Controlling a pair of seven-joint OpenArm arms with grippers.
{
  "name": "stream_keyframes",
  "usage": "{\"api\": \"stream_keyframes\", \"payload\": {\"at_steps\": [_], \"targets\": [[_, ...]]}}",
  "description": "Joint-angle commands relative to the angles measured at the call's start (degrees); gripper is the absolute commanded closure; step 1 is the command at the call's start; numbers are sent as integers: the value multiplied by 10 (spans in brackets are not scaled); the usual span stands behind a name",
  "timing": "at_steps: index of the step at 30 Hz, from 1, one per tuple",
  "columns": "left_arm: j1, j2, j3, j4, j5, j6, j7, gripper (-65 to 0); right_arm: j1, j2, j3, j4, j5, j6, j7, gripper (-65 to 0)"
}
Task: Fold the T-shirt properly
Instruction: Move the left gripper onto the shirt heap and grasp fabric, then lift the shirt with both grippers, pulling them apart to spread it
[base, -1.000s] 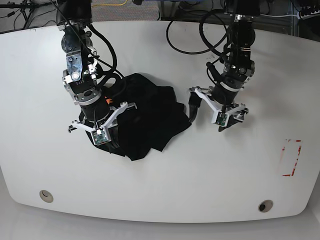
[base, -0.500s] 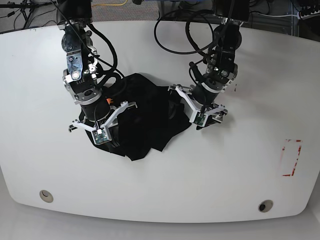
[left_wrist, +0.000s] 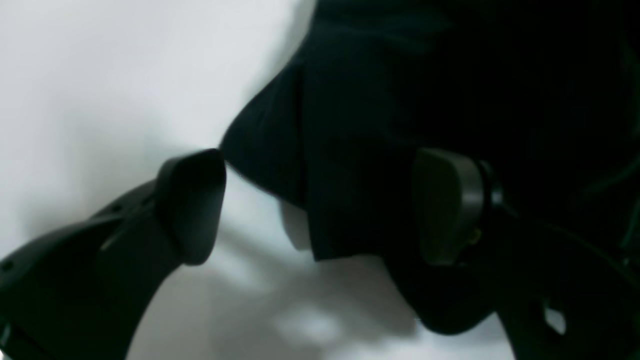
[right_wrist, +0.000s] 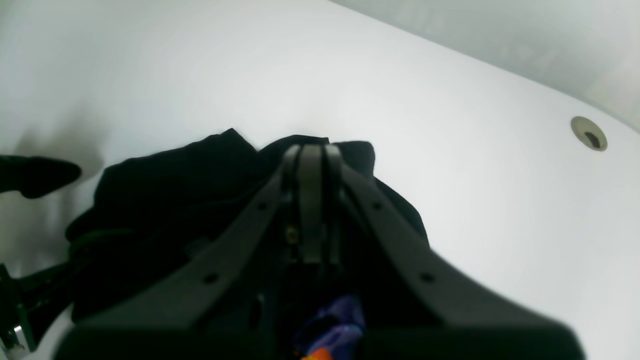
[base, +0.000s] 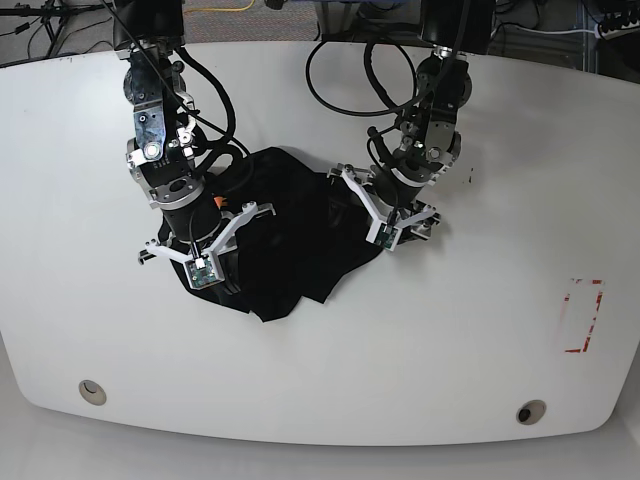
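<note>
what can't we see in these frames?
- T-shirt layout: crumpled heap in base view; sleeves and collar can't be told apart.
- Print: right wrist view, mostly hidden by the right gripper.
- Left gripper: jaws open around a fold; left wrist view is dark and blurred, so contact is unclear.

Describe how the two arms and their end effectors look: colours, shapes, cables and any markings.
Both arms are black with silver-grey joint sections, and loose black cables loop along them. The left end effector and the right end effector each carry white angular bracket struts and a small green circuit board near the tip. Seen from the wrist cameras, the fingers are matte black, with rounded pads and small holes along their length.
</note>
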Motion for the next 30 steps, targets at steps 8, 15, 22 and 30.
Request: {"api": "stream_keyframes", "payload": {"at_steps": [8, 15, 22, 30], "targets": [[-15, 7, 18, 0, -5, -4, -16, -464, 8, 4, 3, 13, -1, -2, 19, 0], [-32, 7, 21, -39, -5, -3, -16, -104, 10, 4, 3, 13, -1, -2, 20, 0], [-38, 4, 20, -64, -5, -4, -16, -40, 12, 5, 8, 13, -1, -2, 20, 0], [-35, -4, -13, -19, -6, -4, -16, -38, 13, 8, 62, 13, 1, -1, 21, 0]]}}
